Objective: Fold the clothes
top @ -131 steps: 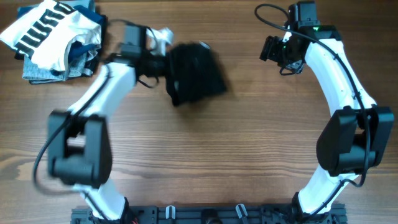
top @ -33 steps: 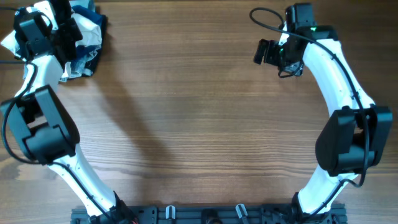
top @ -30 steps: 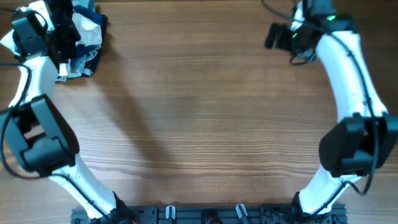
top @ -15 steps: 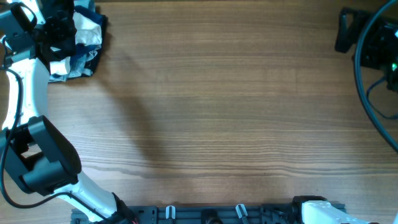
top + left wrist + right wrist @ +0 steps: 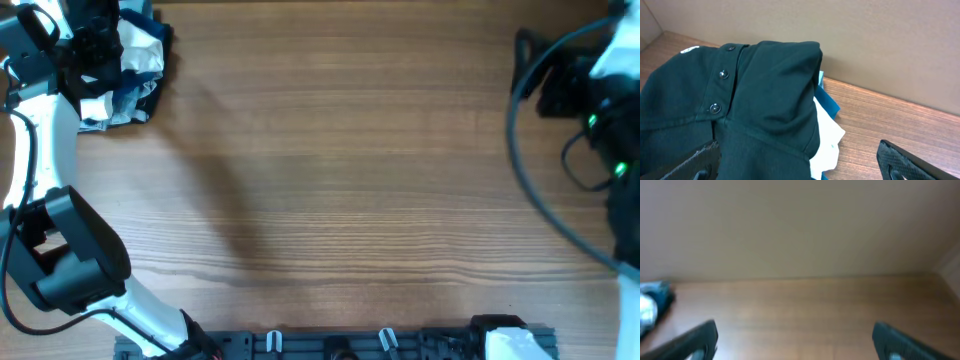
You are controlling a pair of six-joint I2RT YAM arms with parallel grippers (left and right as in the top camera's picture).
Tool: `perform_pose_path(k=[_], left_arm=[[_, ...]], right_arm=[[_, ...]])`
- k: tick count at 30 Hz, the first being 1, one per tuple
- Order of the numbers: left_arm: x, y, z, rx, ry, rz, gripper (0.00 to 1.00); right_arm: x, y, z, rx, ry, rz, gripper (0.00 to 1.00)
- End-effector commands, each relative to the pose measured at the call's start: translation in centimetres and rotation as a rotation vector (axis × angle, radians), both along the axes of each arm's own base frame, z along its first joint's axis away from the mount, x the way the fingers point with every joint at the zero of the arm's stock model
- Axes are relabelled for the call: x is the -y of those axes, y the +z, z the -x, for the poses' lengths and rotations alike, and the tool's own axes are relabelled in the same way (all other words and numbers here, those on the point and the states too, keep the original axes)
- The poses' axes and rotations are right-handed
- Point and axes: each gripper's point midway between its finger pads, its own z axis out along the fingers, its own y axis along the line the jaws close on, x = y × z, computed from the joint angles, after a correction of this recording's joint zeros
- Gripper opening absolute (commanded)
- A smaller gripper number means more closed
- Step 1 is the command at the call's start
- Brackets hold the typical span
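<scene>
The black shirt lies folded on top of the clothes pile, its button placket showing in the left wrist view. My left gripper hangs just above it, open. One of its fingers hangs over the black fabric and the other stands over bare wood. From overhead the left gripper covers the shirt at the far left corner. My right gripper is at the table's right edge, open. Nothing sits between the jaws in the blurred right wrist view.
Under the black shirt lie a white garment and a blue one. Overhead, the pile sits in the far left corner of the wooden table. A plain wall runs behind the table.
The black shirt, earlier carried near the middle by the left gripper, now rests on the pile. In the last second the right arm swung out to the right edge; the left arm rose above the pile.
</scene>
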Motion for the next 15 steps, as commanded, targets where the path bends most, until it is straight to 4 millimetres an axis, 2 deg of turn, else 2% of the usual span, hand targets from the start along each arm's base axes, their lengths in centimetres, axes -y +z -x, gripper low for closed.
perform_pose_path(k=[1, 4, 7, 10, 12, 15], left_arm=[[0.0, -0.3, 0.1, -0.002, -0.001, 0.015, 1.0], [0.0, -0.3, 0.1, -0.002, -0.001, 0.015, 1.0], [0.0, -0.3, 0.1, -0.002, -0.001, 0.015, 1.0], [0.0, -0.3, 0.1, -0.002, -0.001, 0.015, 1.0], [0.0, -0.3, 0.1, -0.002, -0.001, 0.015, 1.0], [0.0, -0.3, 0.1, -0.002, -0.001, 0.015, 1.0]], right_arm=[[-1.9, -4.4, 2.0, 0.097, 0.137, 0.072, 1.0], [-2.0, -10.5, 2.7, 0.168, 0.134, 0.004, 1.0], [-1.6, -17.1, 4.8, 0.271, 0.091, -0.118, 1.0], [-1.5, -22.1, 7.0, 0.313, 0.081, -0.128, 1.0], [-1.5, -23.9, 7.6, 0.321, 0.081, -0.128, 1.0], [-1.5, -25.1, 7.9, 0.32, 0.081, -0.128, 1.0]])
